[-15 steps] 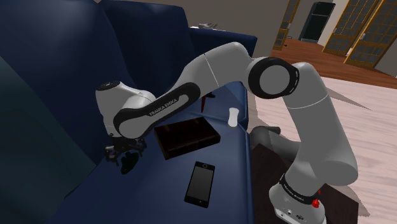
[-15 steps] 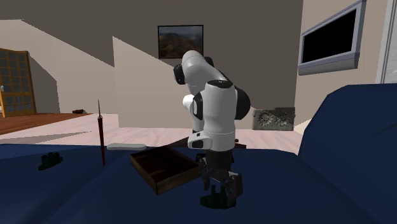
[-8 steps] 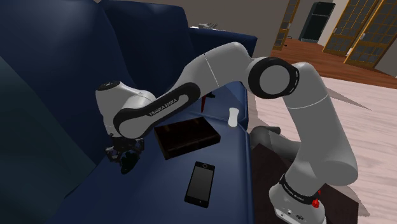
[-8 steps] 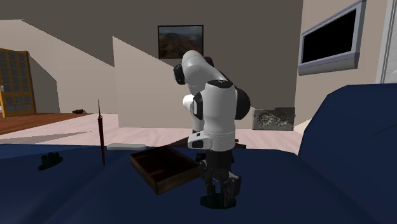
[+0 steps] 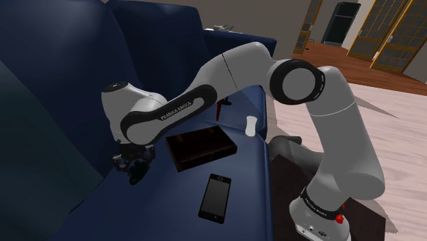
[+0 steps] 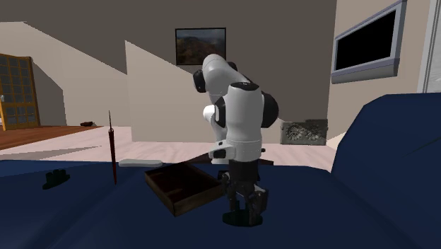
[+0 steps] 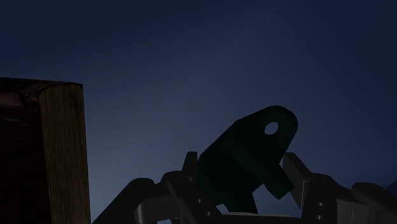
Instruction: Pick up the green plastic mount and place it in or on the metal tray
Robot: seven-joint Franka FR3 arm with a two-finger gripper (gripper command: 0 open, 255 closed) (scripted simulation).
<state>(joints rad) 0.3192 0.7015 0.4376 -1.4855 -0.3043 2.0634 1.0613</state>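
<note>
My black gripper [image 5: 137,171] hangs low over the dark blue sofa seat [image 5: 164,198], pointing down, to the shoulder view's left of the tray. It is shut on the mount [image 7: 245,156], a very dark green piece with a rounded lug and a small hole. One finger [image 7: 189,167] clasps it on one side and the other finger [image 7: 294,173] on the other. The tray [image 5: 200,148] is a shallow dark brown box, a short way from the hand. In the second exterior view the gripper [image 6: 244,212] stands just right of the tray [image 6: 180,185].
A black phone [image 5: 215,197] lies on the seat in front of the tray, and a small flat white object lies near the seat's edge. A thin dark stick [image 6: 113,152] stands upright, with a small dark object [image 6: 55,178] beyond it. The sofa back [image 5: 61,82] rises close behind the hand.
The fingers have closed on the mount. The forearm and wrist have since risen slightly; the tray, phone and cup have not moved.
</note>
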